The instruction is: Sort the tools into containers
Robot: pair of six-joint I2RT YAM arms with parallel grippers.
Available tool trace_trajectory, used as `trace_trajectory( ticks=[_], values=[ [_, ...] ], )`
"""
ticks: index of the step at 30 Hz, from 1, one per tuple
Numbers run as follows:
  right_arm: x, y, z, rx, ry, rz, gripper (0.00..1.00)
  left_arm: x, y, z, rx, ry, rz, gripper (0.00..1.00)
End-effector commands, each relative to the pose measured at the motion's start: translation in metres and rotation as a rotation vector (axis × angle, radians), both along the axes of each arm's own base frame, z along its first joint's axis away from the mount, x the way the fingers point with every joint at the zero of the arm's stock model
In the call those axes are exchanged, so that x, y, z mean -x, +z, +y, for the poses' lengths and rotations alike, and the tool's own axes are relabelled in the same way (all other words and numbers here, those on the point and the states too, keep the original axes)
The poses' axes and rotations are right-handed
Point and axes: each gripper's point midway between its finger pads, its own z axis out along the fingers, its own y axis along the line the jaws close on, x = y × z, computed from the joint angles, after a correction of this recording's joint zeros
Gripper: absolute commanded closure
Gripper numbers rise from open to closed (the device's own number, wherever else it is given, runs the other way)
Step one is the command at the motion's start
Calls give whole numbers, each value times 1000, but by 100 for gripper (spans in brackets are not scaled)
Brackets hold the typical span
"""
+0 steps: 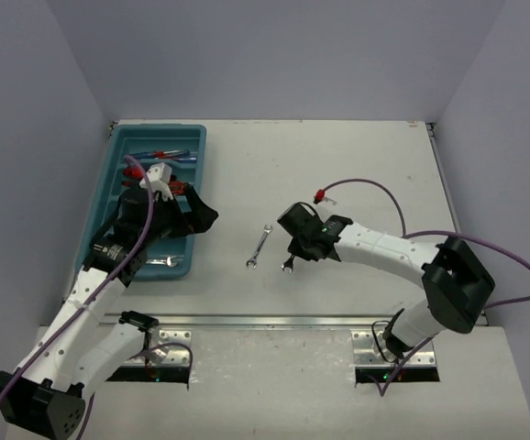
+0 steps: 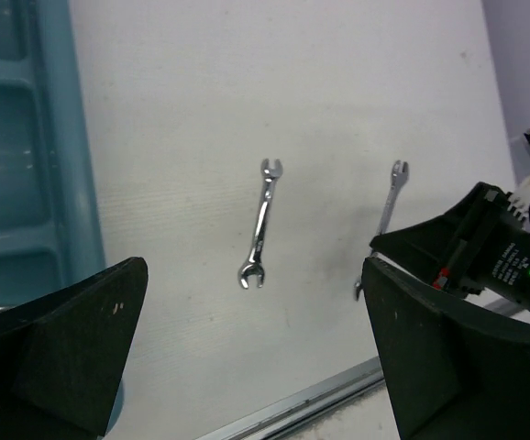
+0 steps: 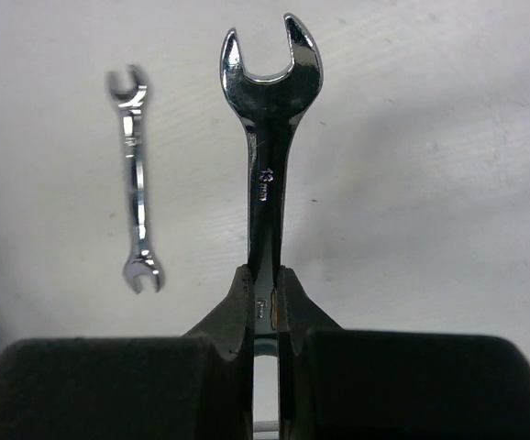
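Your right gripper point(image 3: 265, 295) is clamped on the shank of a silver open-end wrench point(image 3: 270, 156), jaws pressed to the metal from both sides, and the wrench's forked head points away from the fingers over the white table point(image 1: 338, 165). Just beside it on the tabletop lies a smaller wrench point(image 3: 138, 220), apart from the held one and roughly parallel to it. Your left gripper point(image 2: 256, 357) hangs with its jaws wide apart and nothing between them at the right edge of the teal tray point(image 1: 160, 131), where red-handled tools point(image 1: 166, 154) lie toward the far end.
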Motion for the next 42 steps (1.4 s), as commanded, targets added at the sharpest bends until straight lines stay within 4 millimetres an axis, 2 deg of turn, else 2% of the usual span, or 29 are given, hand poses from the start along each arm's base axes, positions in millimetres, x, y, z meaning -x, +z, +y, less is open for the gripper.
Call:
trace_trajectory(
  ticks=[1, 4, 6, 10, 13, 16, 23, 25, 31, 34, 35, 36, 38, 39, 42],
  values=[
    [-26, 54, 31, -37, 327, -241, 100, 0, 40, -41, 277, -130, -127, 0],
    [-14, 79, 59, -88, 608, -294, 100, 9, 55, -65, 446, -250, -189, 0],
    [-4, 101, 73, -117, 770, -367, 100, 10, 55, -72, 488, -273, -189, 0],
    [9, 120, 77, -133, 914, -459, 100, 9, 58, -78, 559, -273, -206, 0],
    [20, 132, 85, -171, 1009, -489, 100, 17, 54, -84, 659, -286, -221, 0],
    [28, 140, 93, -205, 1059, -505, 100, 18, 45, -88, 678, -271, -206, 0],
    [40, 156, 102, -226, 1115, -552, 100, 27, 48, -101, 702, -300, -226, 1],
    [41, 161, 104, -229, 1121, -562, 100, 31, 49, -108, 712, -319, -222, 3],
    [48, 173, 111, -229, 1141, -596, 100, 27, 34, -116, 683, -288, -178, 11],
    [47, 176, 112, -231, 1134, -606, 100, 26, 33, -116, 682, -278, -174, 17],
    [46, 178, 113, -234, 1133, -613, 100, 28, 35, -118, 683, -287, -177, 28],
    [47, 180, 114, -242, 1134, -620, 100, 28, 38, -120, 683, -293, -183, 33],
    [47, 182, 116, -256, 1137, -628, 100, 30, 42, -123, 682, -306, -190, 36],
    [47, 182, 116, -256, 1135, -630, 100, 30, 42, -124, 680, -310, -189, 42],
    [43, 179, 115, -239, 1114, -624, 100, 32, 41, -126, 679, -318, -188, 70]
  ],
)
